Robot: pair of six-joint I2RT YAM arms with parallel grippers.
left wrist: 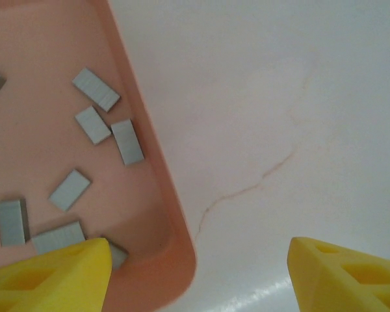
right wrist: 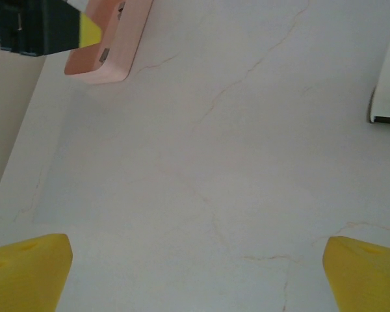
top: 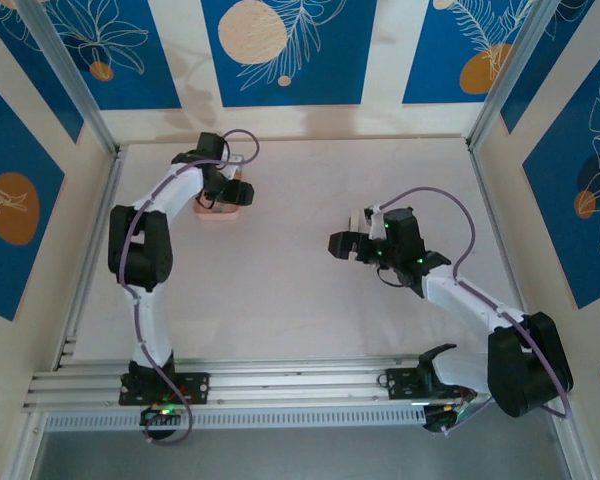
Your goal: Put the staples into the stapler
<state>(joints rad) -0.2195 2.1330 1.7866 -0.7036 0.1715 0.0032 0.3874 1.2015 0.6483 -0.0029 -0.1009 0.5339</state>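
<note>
Left end effector [left wrist: 199,247] straddling pink tray [left wrist: 153,151] corner, staples [left wrist: 96,90] scattered inside

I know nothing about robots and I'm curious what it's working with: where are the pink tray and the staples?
pink tray [left wrist: 161,179]: left wrist view, on its right-hand wall.
staples [left wrist: 95,90]: left wrist view, middle of one grey strip lying in the tray.

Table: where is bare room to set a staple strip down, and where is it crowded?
Free: the wide bare tabletop between the pink tray and the right end effector, also beneath that end effector. Crowded: inside the tray, where staples lie scattered by the left end effector.
</note>
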